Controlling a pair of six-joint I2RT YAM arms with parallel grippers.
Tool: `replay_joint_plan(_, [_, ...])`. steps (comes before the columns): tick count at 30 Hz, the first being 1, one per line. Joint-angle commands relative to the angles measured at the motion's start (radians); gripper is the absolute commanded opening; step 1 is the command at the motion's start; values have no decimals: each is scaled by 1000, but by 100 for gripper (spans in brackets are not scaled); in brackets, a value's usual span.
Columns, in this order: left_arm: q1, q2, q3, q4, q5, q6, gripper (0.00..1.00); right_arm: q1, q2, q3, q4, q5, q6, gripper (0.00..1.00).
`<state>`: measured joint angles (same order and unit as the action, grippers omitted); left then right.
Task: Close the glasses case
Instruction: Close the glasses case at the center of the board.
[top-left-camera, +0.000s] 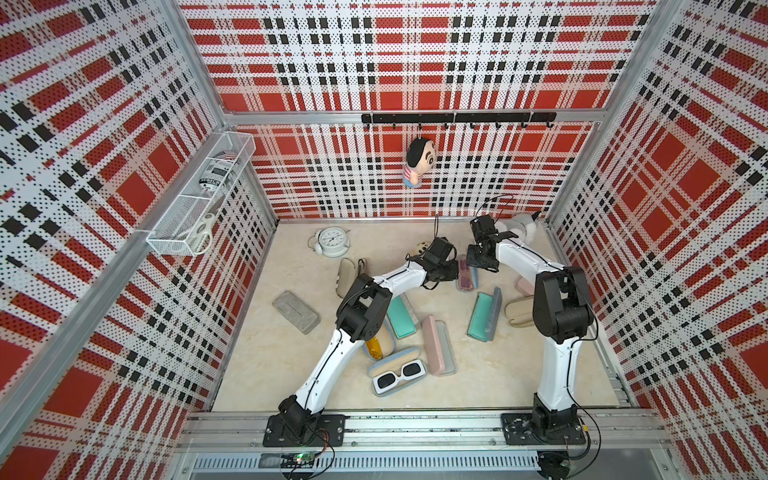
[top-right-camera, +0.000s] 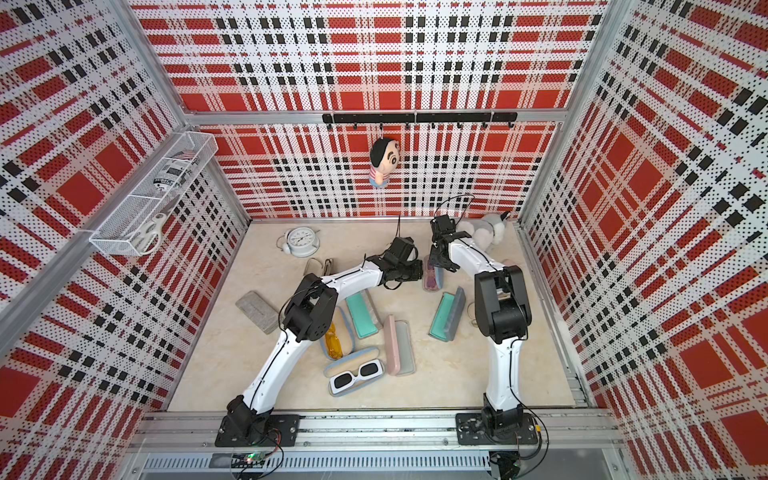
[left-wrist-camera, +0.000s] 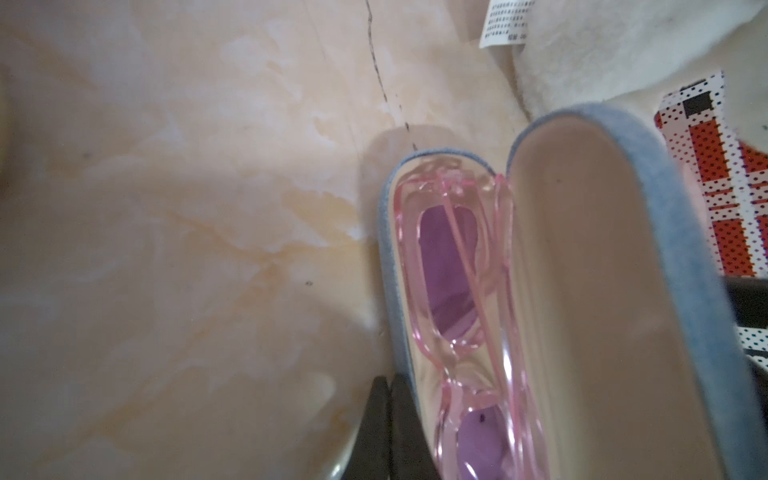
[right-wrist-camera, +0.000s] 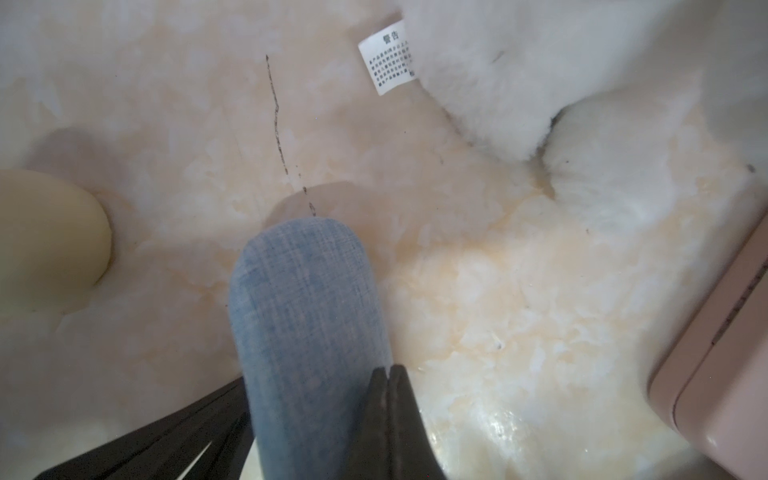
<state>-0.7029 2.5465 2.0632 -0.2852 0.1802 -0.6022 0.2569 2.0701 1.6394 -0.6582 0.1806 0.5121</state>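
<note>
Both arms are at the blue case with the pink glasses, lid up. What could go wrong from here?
1. The right gripper, shut, sits at the rounded lid edge of the blue case; pushing there, it may slip off the fabric.
2. The pink glasses crowd the hinge side, so the closing lid could pinch the frame.
3. The left gripper, shut, sits at the base rim; it might get caught under the lid or let the case slide.

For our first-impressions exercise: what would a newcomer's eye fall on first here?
Red plaid walls on every side, with a doll hanging on the back one. On the table lie scattered glasses cases, white sunglasses in front; behind, the left gripper and right gripper, both shut, flank an open blue case holding pink glasses.
</note>
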Motion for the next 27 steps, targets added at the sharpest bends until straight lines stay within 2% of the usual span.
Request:
replay_joint_plan(1, [-17, 22, -5, 46, 33, -4, 5, 29, 24, 6, 13, -85, -2, 0])
replay_joint_plan(27, [-10, 34, -10, 57, 31, -8, 5, 90, 91, -23, 35, -128, 62, 0])
